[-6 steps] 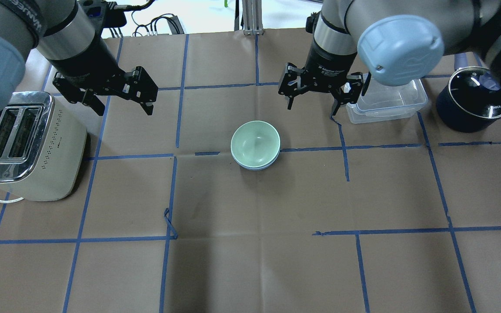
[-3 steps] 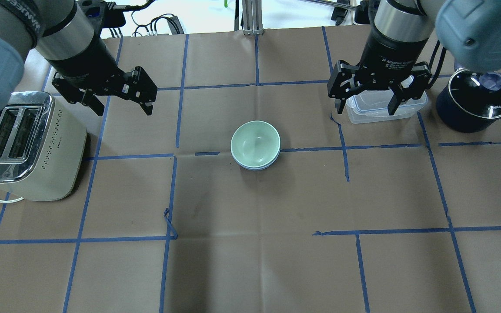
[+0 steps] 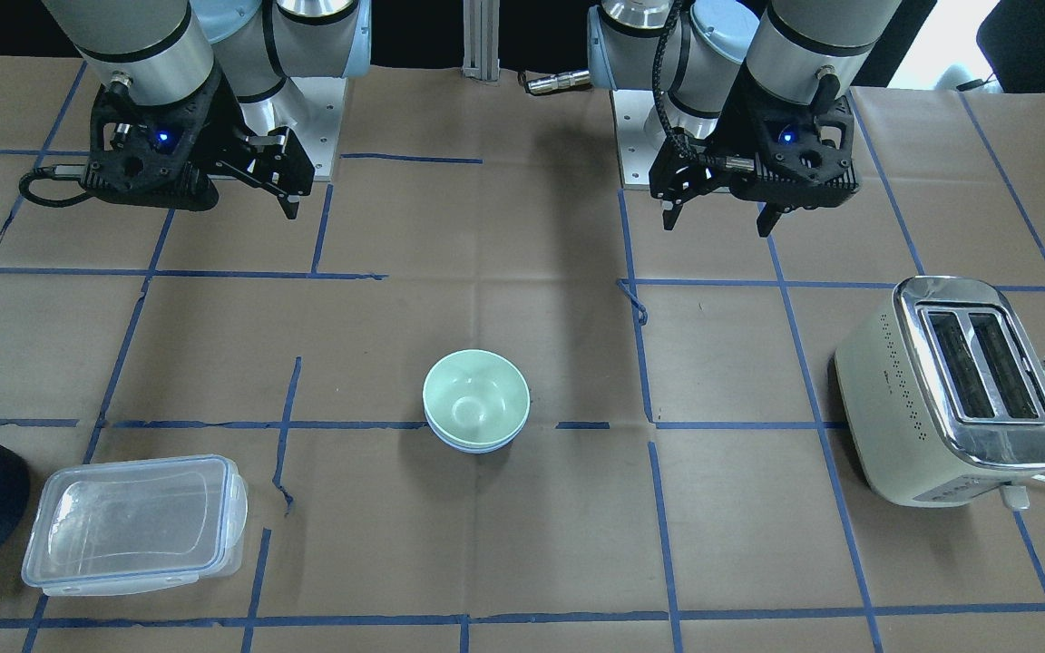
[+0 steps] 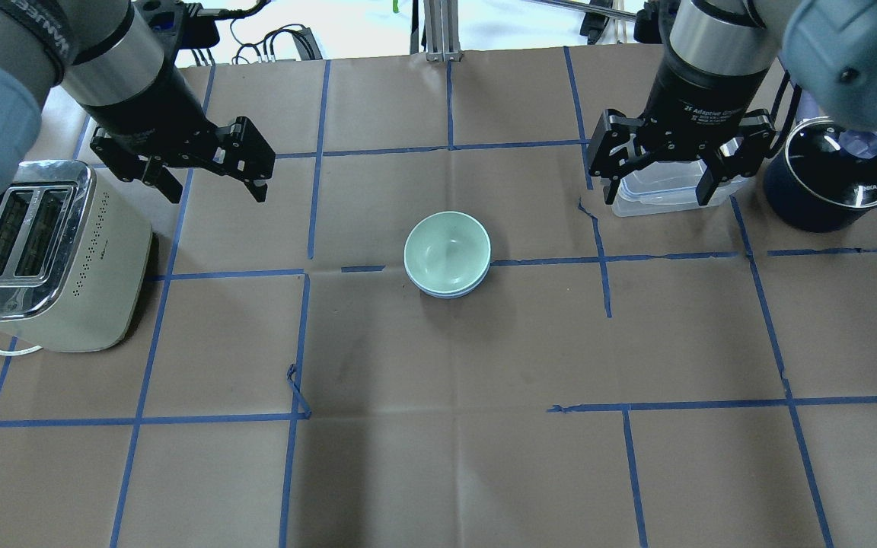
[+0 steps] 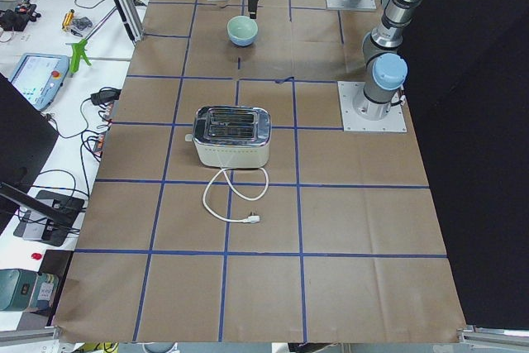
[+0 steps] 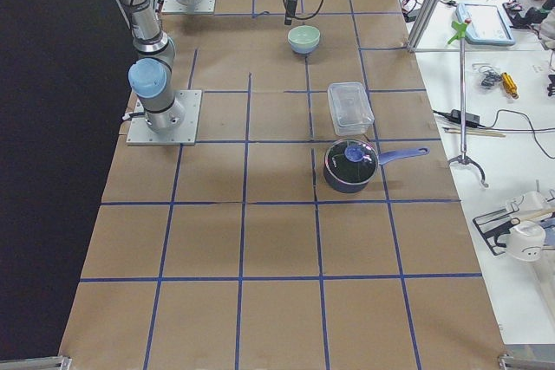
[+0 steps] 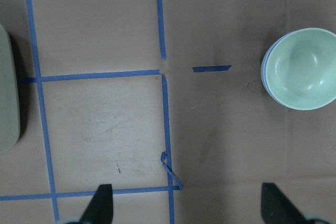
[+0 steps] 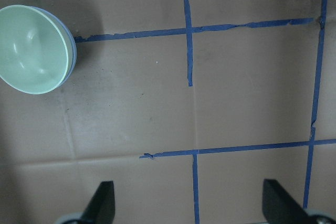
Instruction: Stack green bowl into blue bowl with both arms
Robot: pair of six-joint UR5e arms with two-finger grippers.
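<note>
**Item 1, green bowl** (image 4: pixel 447 250): You find it nested upright inside the blue bowl (image 3: pixel 475 447), near the middle of the table (image 4: pixel 438 472). Only a thin blue rim shows under the green one. The stack sits just beside a short loose strip of blue tape (image 4: pixel 362 268).

**Item 2, left gripper** (image 4: pixel 218 196): Your left jaws stand spread wide with nothing between them. The gripper hangs above the paper between the toaster (image 4: pixel 50 259) and the bowls, well apart from the stack. Its wrist camera shows the stack at the right edge of the view and a dark fingertip at each lower corner.

**Item 3, right gripper** (image 4: pixel 658 200): These jaws are likewise spread and hold nothing. In the overhead view the gripper overlaps the clear lidded container (image 3: pixel 132 521). The front-facing view shows it raised on the robot's side of the table, well apart from that container and from the bowls.

**Item 4, toaster:** A cream two-slot toaster with a chrome top stands at the robot's left end of the table. Its white cord (image 5: pixel 235 200) lies looped on the paper.

**Item 5, dark blue pot** (image 6: pixel 349 165): It has a glass lid and stands near the container at the robot's right end. Its handle points toward the operators' side.

**Item 6, table:** You see it covered in brown paper, marked into squares by blue tape.
</note>
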